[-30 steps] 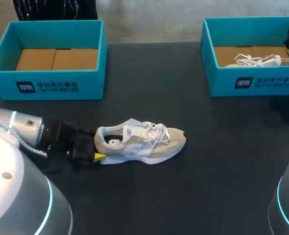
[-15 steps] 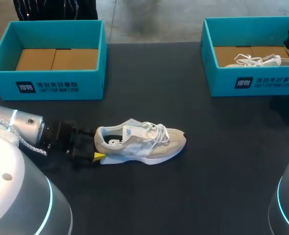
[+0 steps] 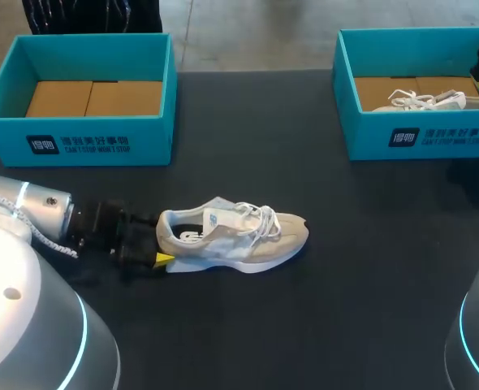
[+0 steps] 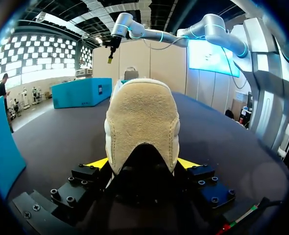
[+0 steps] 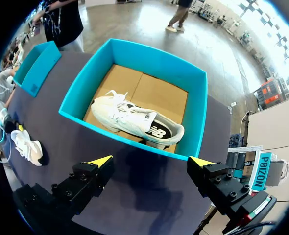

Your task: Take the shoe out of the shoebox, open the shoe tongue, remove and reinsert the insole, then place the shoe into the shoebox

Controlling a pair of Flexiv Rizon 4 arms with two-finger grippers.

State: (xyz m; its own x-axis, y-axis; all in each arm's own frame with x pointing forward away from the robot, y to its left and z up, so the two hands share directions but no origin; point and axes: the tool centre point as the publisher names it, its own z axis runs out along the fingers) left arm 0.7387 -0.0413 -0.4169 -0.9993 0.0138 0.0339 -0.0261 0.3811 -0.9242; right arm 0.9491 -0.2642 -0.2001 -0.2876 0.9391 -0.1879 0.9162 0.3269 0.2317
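1. The left gripper (image 4: 142, 164) was clenched on the heel of the shoe (image 3: 235, 236), with one yellow tip pressed to each side of the tan heel patch.
2. The left arm (image 3: 36, 211) came in low over the table (image 3: 321, 325) from the left edge, its wrist level with the shoe.
3. The shoe stood on its sole near the middle of the table, heel toward the left arm and toe pointing right. It was laced, and the tongue stood up.
4. The left box (image 3: 85, 142) sat at the far left of the table, well apart from the shoe, showing its brown cardboard floor.
5. The right gripper (image 5: 149, 161) was released, its yellow tips wide apart with nothing between them. It hung high above the table, just beside the near wall of the right box (image 5: 198, 112).
6. The right box sat at the far right of the table. A second shoe (image 5: 134, 120), white, lay inside it on the cardboard floor.
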